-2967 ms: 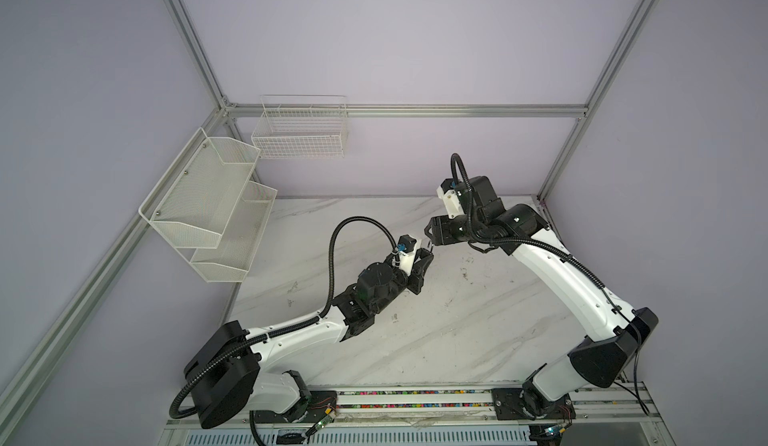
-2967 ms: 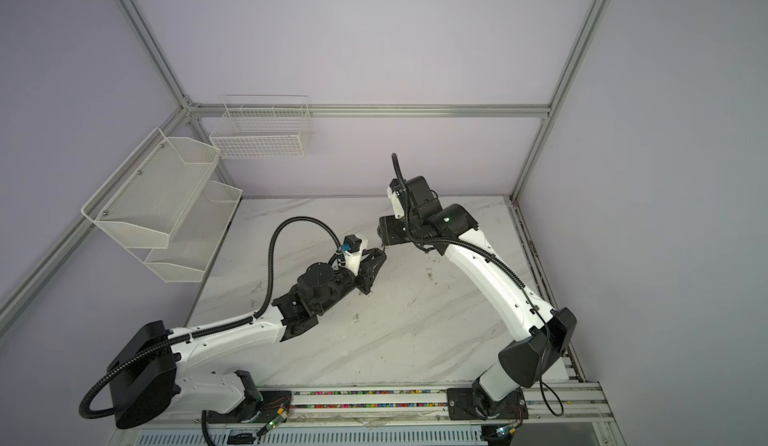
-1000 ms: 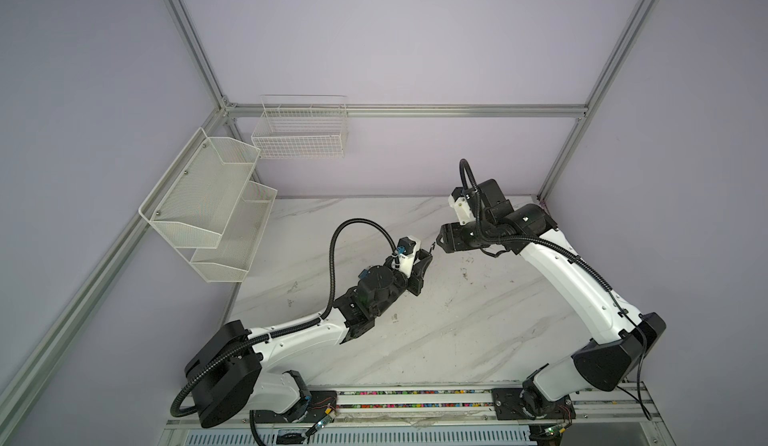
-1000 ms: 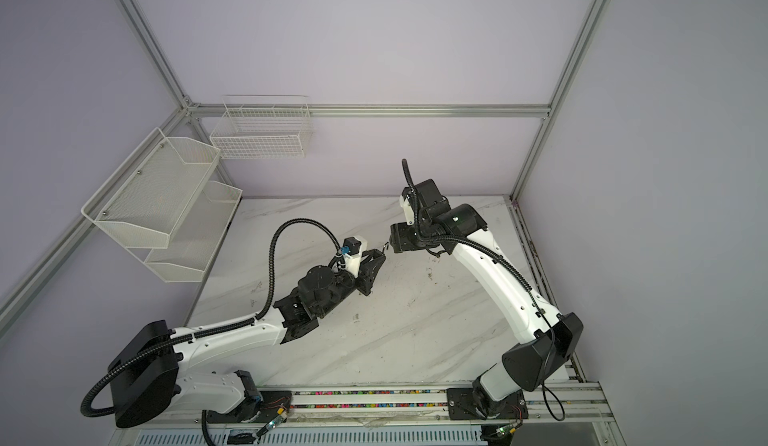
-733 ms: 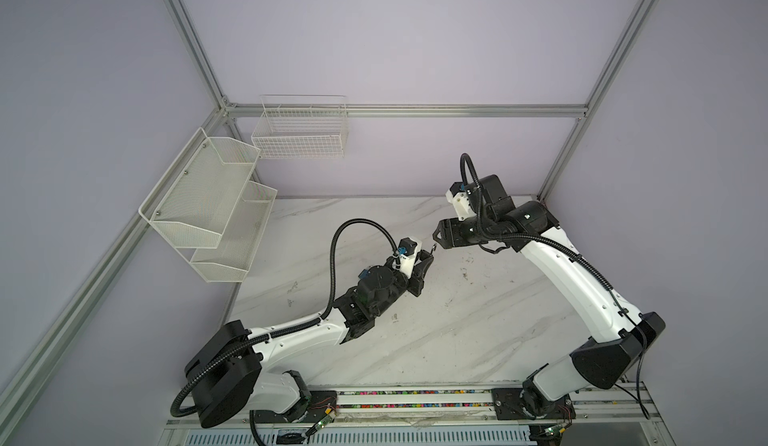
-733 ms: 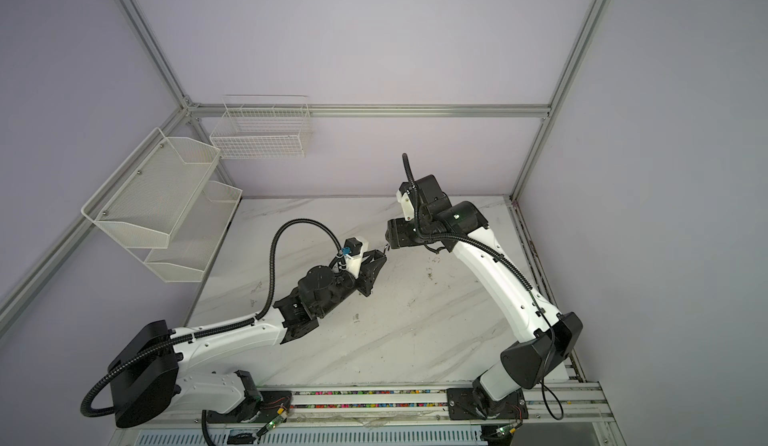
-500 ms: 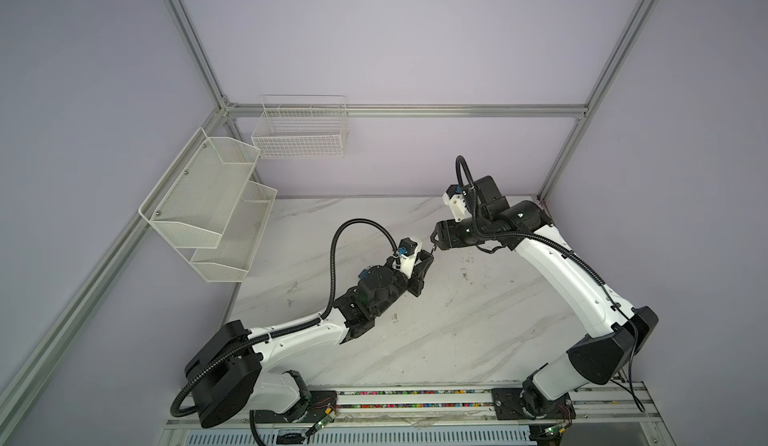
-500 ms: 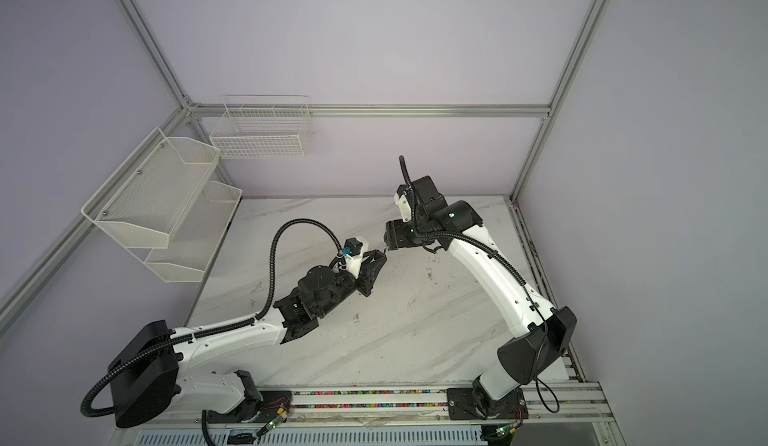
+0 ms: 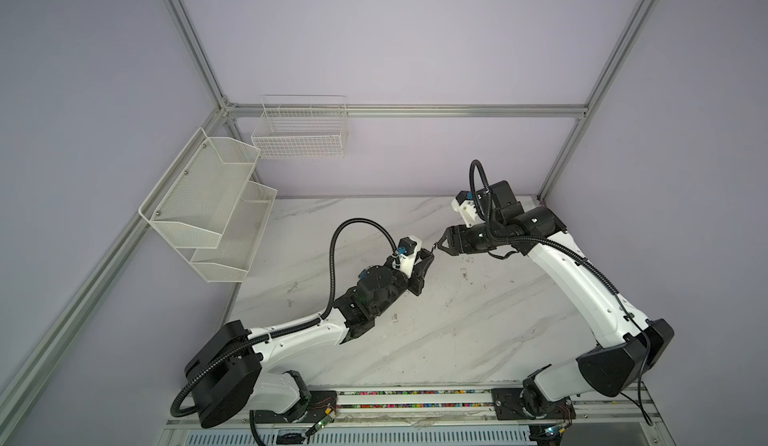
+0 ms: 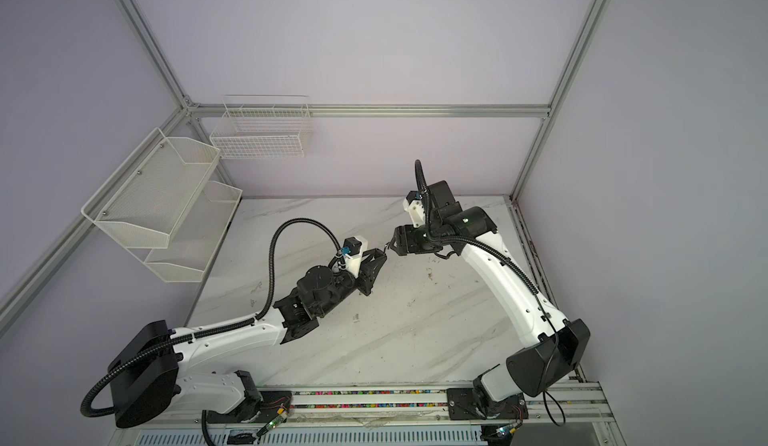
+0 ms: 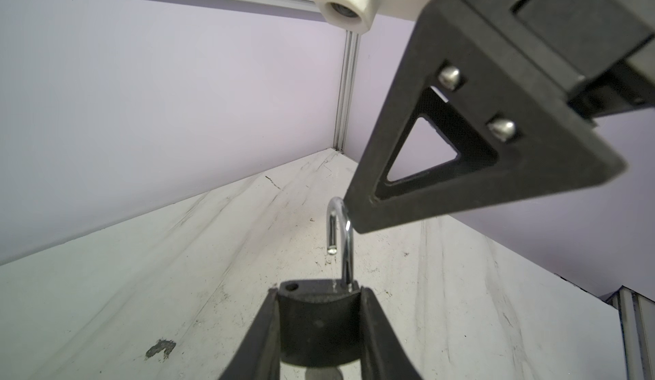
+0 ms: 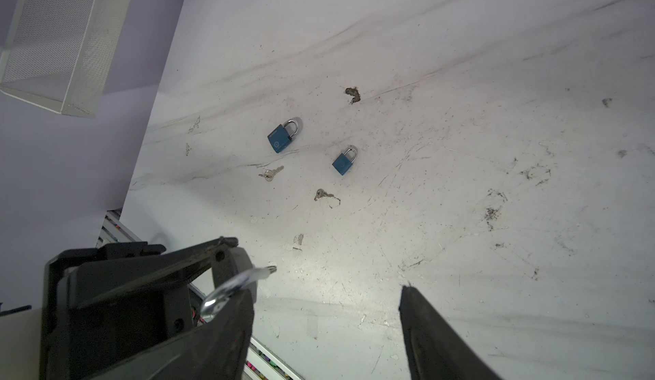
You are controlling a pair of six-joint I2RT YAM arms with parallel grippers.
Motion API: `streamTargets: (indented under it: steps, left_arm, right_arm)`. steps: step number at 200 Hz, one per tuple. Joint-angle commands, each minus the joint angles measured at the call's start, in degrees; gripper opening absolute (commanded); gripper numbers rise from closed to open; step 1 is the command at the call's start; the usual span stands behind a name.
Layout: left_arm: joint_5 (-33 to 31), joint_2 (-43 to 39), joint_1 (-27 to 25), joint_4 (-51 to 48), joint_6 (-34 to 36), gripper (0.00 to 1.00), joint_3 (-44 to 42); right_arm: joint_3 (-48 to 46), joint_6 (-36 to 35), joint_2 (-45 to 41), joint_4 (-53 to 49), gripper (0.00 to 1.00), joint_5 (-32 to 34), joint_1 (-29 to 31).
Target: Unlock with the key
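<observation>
My left gripper (image 11: 319,293) is shut on a dark padlock (image 11: 319,325), held above the table. Its silver shackle (image 11: 341,233) stands raised, with the free end out of its hole. A pale metal piece (image 11: 324,374) shows under the body; I cannot tell if it is the key. My right gripper (image 12: 326,289) is open, and one finger (image 12: 227,325) touches the shackle (image 12: 235,284). In both top views the two grippers meet tip to tip, left gripper (image 9: 424,263) (image 10: 374,265) and right gripper (image 9: 440,244) (image 10: 392,245). Two loose keys (image 12: 271,173) (image 12: 323,195) lie on the table.
Two blue padlocks (image 12: 281,137) (image 12: 344,162) lie shut on the marble table (image 9: 457,340) near the loose keys. White mesh shelves (image 9: 208,207) and a wire basket (image 9: 301,132) hang on the left and back walls. Frame posts stand at the corners.
The right wrist moved a little to the right and toward the front, its finger still by the shackle. The left arm and the padlock have not moved.
</observation>
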Motion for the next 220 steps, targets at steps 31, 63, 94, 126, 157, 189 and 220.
streamTargets:
  steps: [31,63,94,126,157,189,220]
  left_arm:
    - [3.1,0.2,-0.3,4.7,2.2,0.0,1.4]
    - [4.5,1.1,-0.4,4.4,2.8,0.0,2.8]
    - [3.9,1.4,-0.4,4.3,2.9,0.0,3.7]
    - [3.5,1.1,-0.4,5.6,2.7,0.0,3.4]
    - [3.3,1.1,-0.4,6.3,2.7,0.0,3.1]
    - [3.3,1.1,-0.4,6.5,2.9,0.0,3.1]
    - [2.6,1.1,-0.4,7.1,2.8,0.0,2.7]
  right_arm:
    - [3.9,0.0,-0.8,-0.6,0.69,2.3,-0.6]
    - [5.1,-0.2,1.4,0.9,0.69,-0.3,-0.6]
    - [3.8,-0.7,2.3,0.7,0.69,-0.5,-0.7]
    - [2.0,-0.7,1.9,0.0,0.69,0.8,-0.8]
    - [1.2,-1.0,1.2,-0.6,0.69,0.6,-1.2]
    - [0.4,-1.8,0.9,-2.5,0.69,-0.3,-1.4]
    - [-0.9,-1.8,-0.2,-2.9,0.69,-0.8,-1.6]
